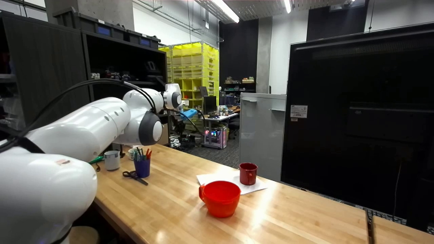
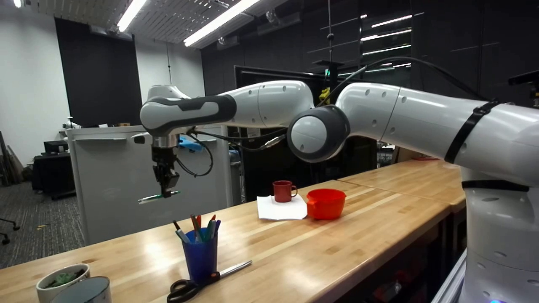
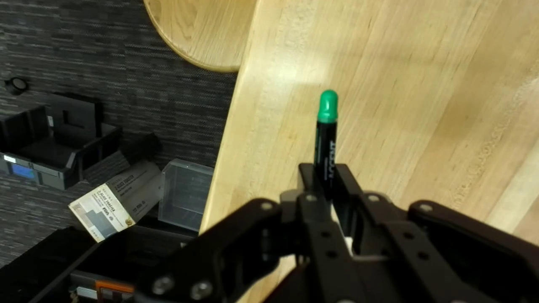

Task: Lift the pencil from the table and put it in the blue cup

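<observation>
My gripper (image 3: pixel 326 179) is shut on the pencil (image 3: pixel 327 134), a dark pen-shaped stick with a green end and the lettering "ACCENT". In an exterior view the gripper (image 2: pixel 167 193) points down, and the pencil (image 2: pixel 151 198) lies nearly level in its fingertips, well above the table. The blue cup (image 2: pixel 200 257) stands upright on the table with several pens in it. In that view the pencil is up and to the left of the cup, apart from it. The blue cup (image 1: pixel 142 168) also shows in an exterior view, where the fingertips cannot be made out. It is out of the wrist view.
Scissors (image 2: pixel 236 268) lie against the blue cup's base. A grey-white mug (image 1: pixel 112 160) and a small potted plant (image 2: pixel 63 280) stand near it. A wide red bowl (image 1: pixel 221 201) and a dark red cup (image 1: pixel 248 174) on white paper (image 2: pixel 278 212) stand farther along the table.
</observation>
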Controlling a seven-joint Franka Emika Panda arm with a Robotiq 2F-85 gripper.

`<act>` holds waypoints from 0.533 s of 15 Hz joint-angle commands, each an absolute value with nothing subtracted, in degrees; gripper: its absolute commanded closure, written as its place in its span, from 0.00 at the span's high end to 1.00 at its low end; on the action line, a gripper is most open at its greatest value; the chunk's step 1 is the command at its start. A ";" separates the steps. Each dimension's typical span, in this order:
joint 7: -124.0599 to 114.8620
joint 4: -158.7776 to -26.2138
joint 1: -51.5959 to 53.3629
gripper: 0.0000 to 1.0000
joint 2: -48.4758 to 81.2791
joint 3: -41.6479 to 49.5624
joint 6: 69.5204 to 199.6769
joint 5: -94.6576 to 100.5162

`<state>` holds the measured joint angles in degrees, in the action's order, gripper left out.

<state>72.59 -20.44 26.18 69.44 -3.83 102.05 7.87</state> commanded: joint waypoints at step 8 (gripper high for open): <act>76.29 -22.79 21.66 0.03 64.99 -3.68 98.02 7.12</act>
<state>74.13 -20.92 24.03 68.42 -3.74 100.95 7.89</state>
